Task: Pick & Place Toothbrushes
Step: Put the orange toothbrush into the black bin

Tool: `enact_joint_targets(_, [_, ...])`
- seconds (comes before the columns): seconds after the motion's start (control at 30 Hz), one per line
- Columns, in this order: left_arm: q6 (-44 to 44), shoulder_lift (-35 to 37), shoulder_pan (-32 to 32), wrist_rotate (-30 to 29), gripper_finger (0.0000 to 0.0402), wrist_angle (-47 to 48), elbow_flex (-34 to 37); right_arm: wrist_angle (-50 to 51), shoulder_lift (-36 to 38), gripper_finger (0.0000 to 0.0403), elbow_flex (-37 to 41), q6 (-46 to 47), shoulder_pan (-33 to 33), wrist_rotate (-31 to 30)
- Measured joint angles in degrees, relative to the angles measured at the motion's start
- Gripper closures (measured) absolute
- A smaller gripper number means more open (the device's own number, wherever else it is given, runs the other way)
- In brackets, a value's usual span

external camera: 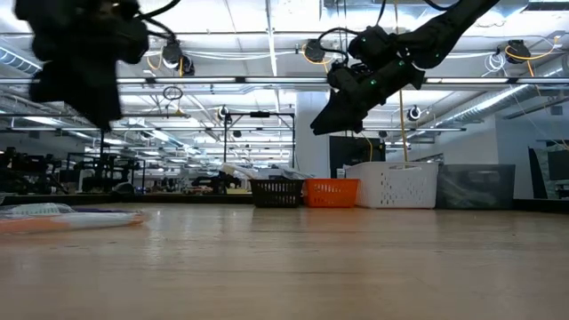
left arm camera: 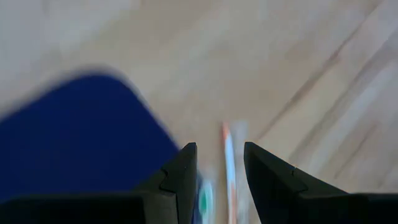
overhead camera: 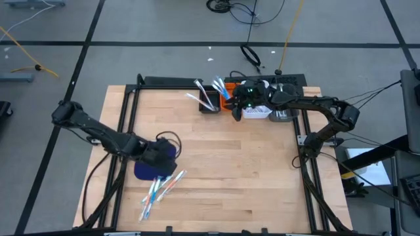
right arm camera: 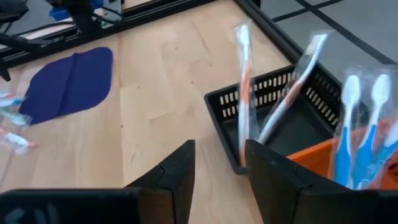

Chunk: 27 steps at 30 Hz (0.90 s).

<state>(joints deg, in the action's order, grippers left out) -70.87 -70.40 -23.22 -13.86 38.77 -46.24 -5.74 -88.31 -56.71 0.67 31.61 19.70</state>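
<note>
i count roughly five toothbrushes [overhead camera: 209,96] binned; a cluster is left on the counter [overhead camera: 230,164] beside the mat [overhead camera: 146,168]. left claw [left arm camera: 219,180] hangs narrowly parted, empty, over them. right claw [right arm camera: 219,163] is part open, seemingly empty.

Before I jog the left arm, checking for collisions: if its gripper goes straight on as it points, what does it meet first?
Likely the loose toothbrushes on the table, beside the blue mat; the left gripper points down at them, jaws open. Depth is unclear.
</note>
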Motion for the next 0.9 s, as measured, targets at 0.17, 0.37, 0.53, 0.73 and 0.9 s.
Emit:
enact_joint_targets(0.17, [-11.79,-2.54,-6.60,4.91,0.0270,0.91,0.02,0.00,-0.02,0.0271,0.00,-0.81,-1.00,-0.09])
enact_joint_targets(0.37, [-25.41,-5.91,-12.74,8.19,0.0270,1.62,0.02,0.02,0.00,0.0272,0.00,-1.14,-0.98,-0.07])
enact_joint_targets(0.53, [-34.03,-6.50,-15.86,8.99,0.0270,2.76,0.02,0.02,0.00,0.0271,0.00,-1.16,-0.98,-0.08])
enact_joint_targets(0.73, [-40.39,-6.46,-17.25,12.11,0.0270,8.08,0.02,0.02,0.00,0.0272,0.00,-1.79,-0.98,-0.09])
enact_joint_targets(0.9, [-43.15,-6.46,-17.75,13.82,0.0270,8.95,0.02,0.11,0.00,0.0271,0.00,-1.82,-0.98,-0.08])
